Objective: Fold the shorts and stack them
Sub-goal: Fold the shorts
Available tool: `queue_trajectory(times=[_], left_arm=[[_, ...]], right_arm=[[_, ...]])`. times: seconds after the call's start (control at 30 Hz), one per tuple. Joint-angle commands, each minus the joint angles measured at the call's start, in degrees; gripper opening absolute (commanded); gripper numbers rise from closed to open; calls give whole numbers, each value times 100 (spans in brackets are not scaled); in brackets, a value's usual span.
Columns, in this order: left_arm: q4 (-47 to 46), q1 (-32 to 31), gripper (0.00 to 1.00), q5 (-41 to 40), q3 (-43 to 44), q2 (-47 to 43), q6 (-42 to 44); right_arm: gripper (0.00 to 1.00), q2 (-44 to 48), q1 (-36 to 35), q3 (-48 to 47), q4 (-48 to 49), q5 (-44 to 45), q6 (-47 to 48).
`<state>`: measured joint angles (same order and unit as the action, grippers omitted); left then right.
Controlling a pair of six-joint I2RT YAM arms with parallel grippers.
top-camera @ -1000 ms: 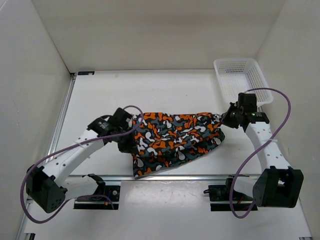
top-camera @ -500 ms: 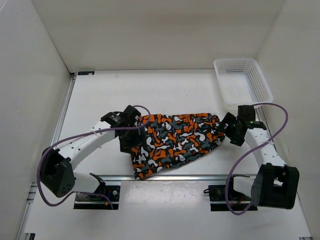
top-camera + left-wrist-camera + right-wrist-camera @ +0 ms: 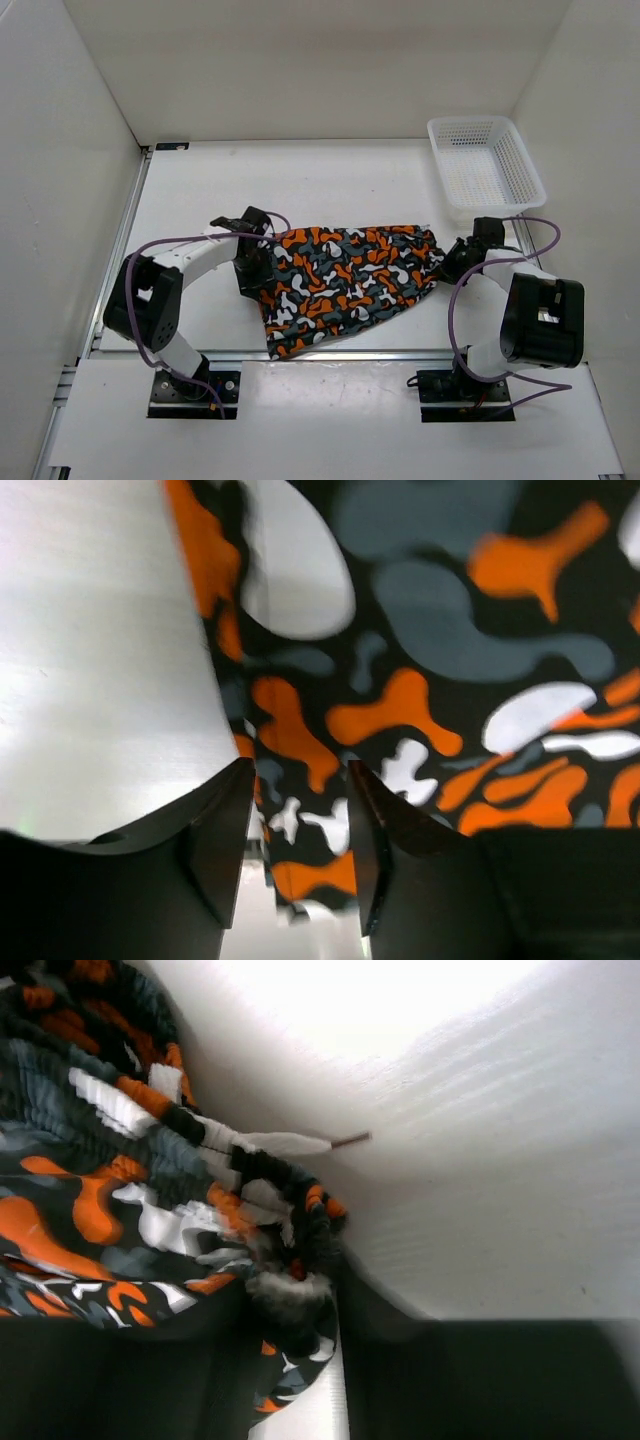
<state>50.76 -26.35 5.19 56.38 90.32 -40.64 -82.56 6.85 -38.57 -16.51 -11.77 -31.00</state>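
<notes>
Both ends of the shorts (image 3: 345, 280) lie spread for folding; my left hand (image 3: 295, 845) straddles the edge, half-open; right hand (image 3: 455, 262): nearly closed at the other edge.

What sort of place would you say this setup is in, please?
Probably a robotics lab test cell: plain white walls box in a white table, the left arm and right arm are bolted at its near edge, and shorts and a mesh basket serve as props.
</notes>
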Motion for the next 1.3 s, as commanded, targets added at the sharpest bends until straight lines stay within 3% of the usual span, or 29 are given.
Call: queue_trajectory(times=[0.0, 0.1, 0.17, 0.27, 0.47, 0.77, 0.97, 1.07, 1.27], left_arm=[[-330, 261, 53, 43, -39, 3, 153], [-382, 480, 44, 43, -39, 56, 153], [-383, 595, 27, 43, -39, 117, 153], [-461, 710, 10, 96, -101, 117, 206], [-804, 762, 10, 446, -162, 836, 206], [-875, 763, 10, 650, 829, 1786, 311], [-875, 710, 10, 843, 1410, 2200, 364], [-823, 762, 10, 843, 1595, 2279, 417], [-393, 1122, 10, 308, 1762, 1965, 531]], right_arm=[[19, -40, 18, 95, 412, -107, -37], [0, 21, 18, 95, 281, -45, 24], [0, 135, 18, 34, 211, 113, 86], [0, 240, 18, -19, 70, 175, 147], [0, 504, 18, -212, -97, 280, 147], [0, 1365, -491, -871, -668, 666, 287], [0, 1761, -1966, -1591, -880, 1754, 464], [0, 1761, -3369, -2031, -941, 2396, 577], [0, 1033, -5403, -2901, -994, 4076, 859]])
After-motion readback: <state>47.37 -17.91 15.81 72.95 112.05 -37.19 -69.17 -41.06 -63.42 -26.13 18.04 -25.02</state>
